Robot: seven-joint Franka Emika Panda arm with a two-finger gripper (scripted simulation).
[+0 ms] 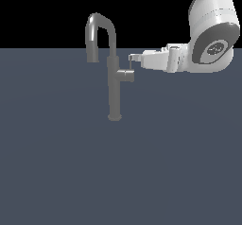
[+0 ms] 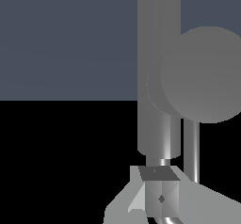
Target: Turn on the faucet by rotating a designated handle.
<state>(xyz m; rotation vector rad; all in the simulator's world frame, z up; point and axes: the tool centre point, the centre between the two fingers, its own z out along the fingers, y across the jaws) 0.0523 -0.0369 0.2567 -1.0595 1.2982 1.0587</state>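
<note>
One pincer (image 1: 133,57) reaches level at the handle (image 1: 131,67), positioned to push it sideways; its spread cannot be told.

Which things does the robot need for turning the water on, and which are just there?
Needed:
tall grey metal gooseneck faucet
thin grey lever handle
white robot gripper

Just there:
flat dark blue-grey table surface
</note>
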